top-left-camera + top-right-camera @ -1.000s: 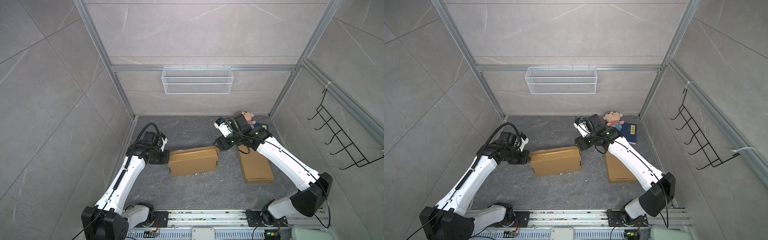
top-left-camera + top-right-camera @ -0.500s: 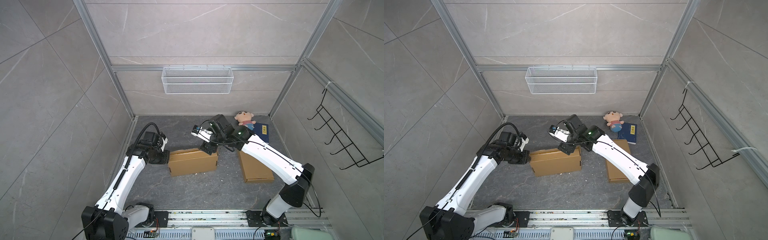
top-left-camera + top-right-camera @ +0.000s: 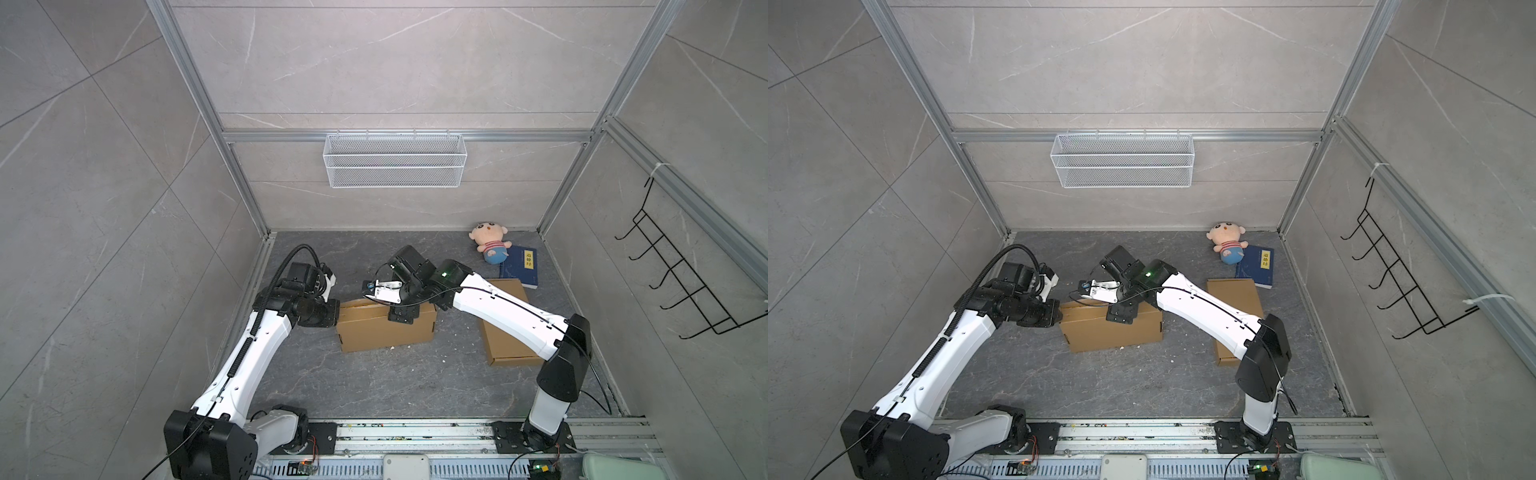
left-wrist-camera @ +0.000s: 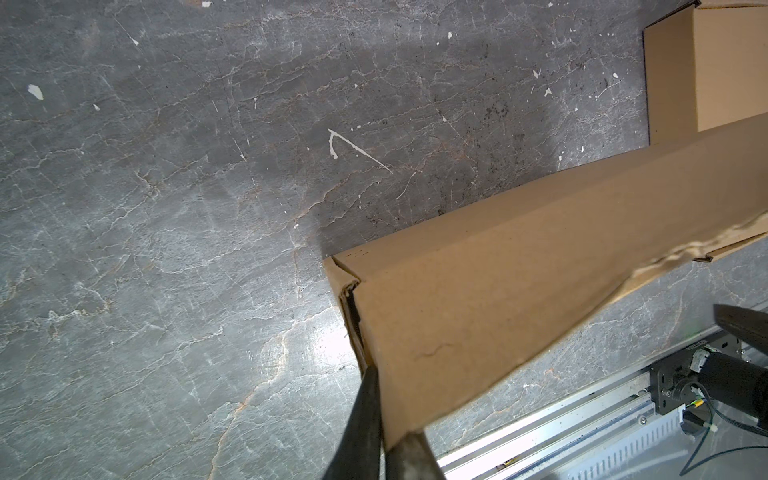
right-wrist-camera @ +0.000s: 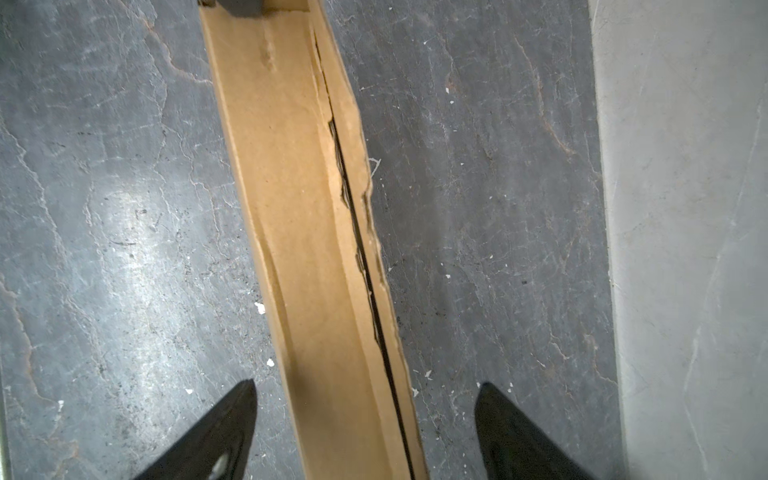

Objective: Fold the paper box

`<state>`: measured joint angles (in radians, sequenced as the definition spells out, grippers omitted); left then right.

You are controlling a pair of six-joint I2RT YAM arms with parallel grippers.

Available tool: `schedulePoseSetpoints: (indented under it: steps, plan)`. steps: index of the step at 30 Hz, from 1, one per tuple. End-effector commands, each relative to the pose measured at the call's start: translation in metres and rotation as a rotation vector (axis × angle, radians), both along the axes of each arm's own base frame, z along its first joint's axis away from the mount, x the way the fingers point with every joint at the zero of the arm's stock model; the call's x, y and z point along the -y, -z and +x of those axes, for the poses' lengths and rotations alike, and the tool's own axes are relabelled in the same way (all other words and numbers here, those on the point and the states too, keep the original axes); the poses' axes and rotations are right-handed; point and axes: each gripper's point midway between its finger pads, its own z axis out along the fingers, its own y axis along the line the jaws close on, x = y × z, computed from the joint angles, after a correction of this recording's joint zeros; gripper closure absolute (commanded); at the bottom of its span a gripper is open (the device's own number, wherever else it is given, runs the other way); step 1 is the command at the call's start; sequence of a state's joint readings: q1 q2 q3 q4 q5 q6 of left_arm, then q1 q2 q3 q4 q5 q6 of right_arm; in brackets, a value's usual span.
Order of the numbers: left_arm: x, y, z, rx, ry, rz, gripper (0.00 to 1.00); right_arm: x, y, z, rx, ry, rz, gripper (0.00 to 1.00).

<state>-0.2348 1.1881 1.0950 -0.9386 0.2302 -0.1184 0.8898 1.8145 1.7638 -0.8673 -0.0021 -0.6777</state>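
Observation:
The paper box (image 3: 386,332) (image 3: 1113,332) is a brown cardboard carton standing on its long side on the dark floor, mid-scene in both top views. My left gripper (image 3: 332,316) (image 3: 1057,316) is at its left end. In the left wrist view this gripper (image 4: 384,415) is shut on the end wall at the box (image 4: 519,270) corner. My right gripper (image 3: 401,319) (image 3: 1120,313) points down over the middle of the box's top. Seen from the right wrist, it (image 5: 365,390) is open, its fingers (image 5: 232,424) straddling the narrow top face (image 5: 307,249) without touching.
A flat folded carton (image 3: 509,355) lies on the right, partly under my right arm. A plush doll (image 3: 490,245) and a blue book (image 3: 519,270) sit in the back right corner. A wire basket (image 3: 395,160) hangs on the back wall, a hook rack (image 3: 685,286) on the right wall.
My right arm has swung left from the box's right end to above its middle, and its jaws have opened wider. The left arm and the box have stayed put.

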Motion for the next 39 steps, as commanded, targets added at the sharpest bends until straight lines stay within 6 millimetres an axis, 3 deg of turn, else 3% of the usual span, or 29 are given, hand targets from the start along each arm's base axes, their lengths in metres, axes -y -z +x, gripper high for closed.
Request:
schedulePoseSetpoints:
  steps: [1, 22, 39]
  plan:
    - [0.000, 0.010, -0.004, -0.039, 0.023, 0.014, 0.92, -0.005, -0.002, 0.006, 0.034, -0.025, -0.018, 0.16]
    - [-0.001, 0.012, -0.005, -0.043, 0.029, 0.017, 0.93, -0.016, 0.016, -0.002, 0.011, -0.076, -0.062, 0.19]
    - [0.004, -0.001, -0.005, -0.013, 0.036, -0.017, 0.88, -0.019, 0.026, 0.005, 0.088, -0.068, -0.066, 0.38]
